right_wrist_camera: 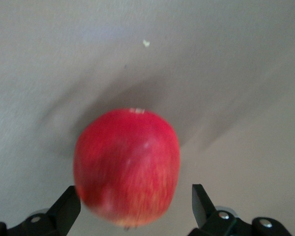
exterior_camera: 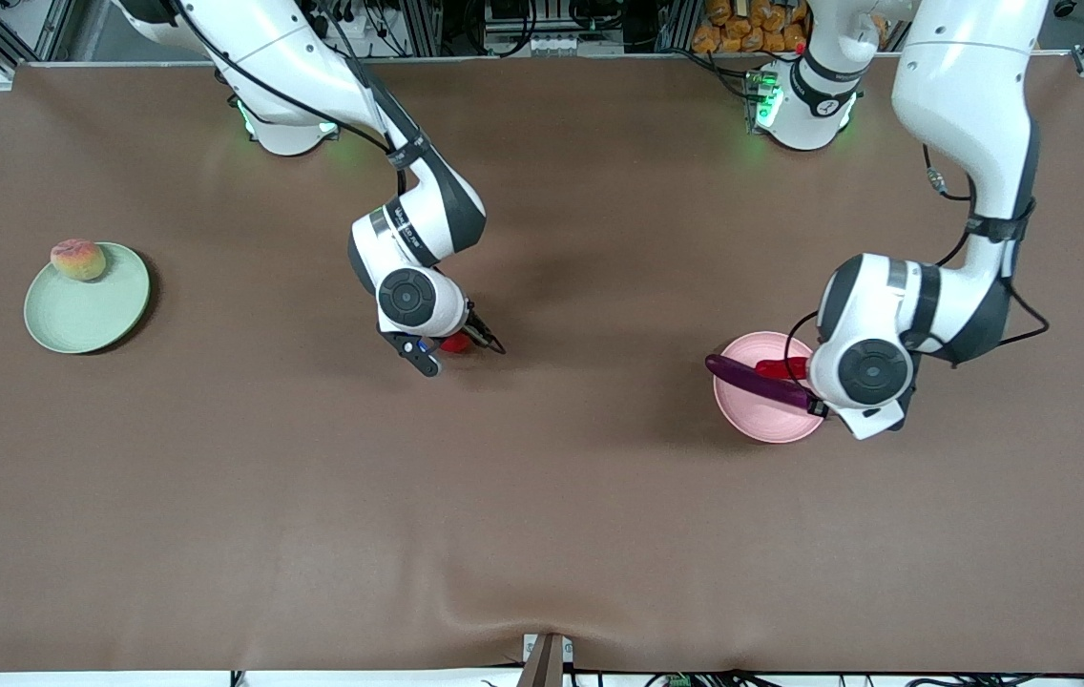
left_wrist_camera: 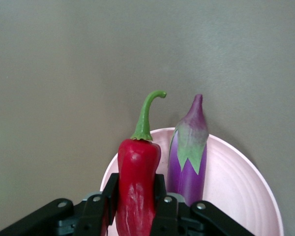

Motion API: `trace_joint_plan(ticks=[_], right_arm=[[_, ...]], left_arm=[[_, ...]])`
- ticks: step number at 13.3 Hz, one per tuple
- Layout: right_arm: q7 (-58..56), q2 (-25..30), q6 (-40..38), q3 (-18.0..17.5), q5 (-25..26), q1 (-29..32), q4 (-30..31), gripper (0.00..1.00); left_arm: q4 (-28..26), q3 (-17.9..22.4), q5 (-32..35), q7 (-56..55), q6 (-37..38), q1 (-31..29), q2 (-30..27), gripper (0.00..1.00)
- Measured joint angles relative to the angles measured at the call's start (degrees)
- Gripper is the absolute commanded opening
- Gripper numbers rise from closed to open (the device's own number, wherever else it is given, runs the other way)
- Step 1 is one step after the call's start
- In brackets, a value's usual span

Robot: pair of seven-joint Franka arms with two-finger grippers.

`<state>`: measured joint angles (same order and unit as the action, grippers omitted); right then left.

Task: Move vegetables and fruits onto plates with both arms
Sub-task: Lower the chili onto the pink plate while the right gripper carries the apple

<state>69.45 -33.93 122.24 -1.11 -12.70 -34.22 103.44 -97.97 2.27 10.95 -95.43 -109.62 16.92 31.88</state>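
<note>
left gripper (left_wrist_camera: 136,211) clamps chili pepper (left_wrist_camera: 136,187) over pink plate (left_wrist_camera: 236,187), release next | right gripper (right_wrist_camera: 136,206) wide around red fruit (right_wrist_camera: 127,167), close next

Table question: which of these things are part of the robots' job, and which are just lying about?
Part of the job:
- peach on green plate
- eggplant on pink plate
- chili pepper, gripped by left hand over that plate
- red fruit on the table, between open right hand's fingers

Just lying about:
- brown table cover
</note>
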Motion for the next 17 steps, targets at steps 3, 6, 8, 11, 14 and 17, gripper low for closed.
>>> trace_joint_plan(ticks=[3,6,8,11,14,17], right_arm=[[0.13,-0.31,0.27,0.45,1.67,0.03,-0.01,0.01],[0.27,-0.28,0.45,1.09,1.83,0.09,-0.66,0.0],[0.23,-0.17,-1.11,1.87,1.97,0.55,-2.53,0.0],[-4.82,1.87,-14.16,2.44,2.52,4.47,-9.21,0.0],[-19.19,7.48,-25.98,2.86,3.23,13.77,-12.21,0.0],[-33.65,12.05,-33.06,3.04,6.78,24.45,-12.16,0.0]], left_arm=[[0.0,-0.09,2.0,-3.86,-0.05,1.39,1.87,0.0],[-0.01,-0.08,2.16,-3.9,-0.03,1.57,2.39,0.0],[-0.15,-0.09,2.47,-3.9,0.0,1.79,2.63,0.0],[-1.05,-0.42,4.38,-3.76,0.0,2.19,2.89,0.0],[-1.7,-0.5,5.73,-3.76,-0.16,3.02,3.44,0.0],[-1.7,-0.5,6.32,-3.33,-0.29,3.16,3.63,0.0]])
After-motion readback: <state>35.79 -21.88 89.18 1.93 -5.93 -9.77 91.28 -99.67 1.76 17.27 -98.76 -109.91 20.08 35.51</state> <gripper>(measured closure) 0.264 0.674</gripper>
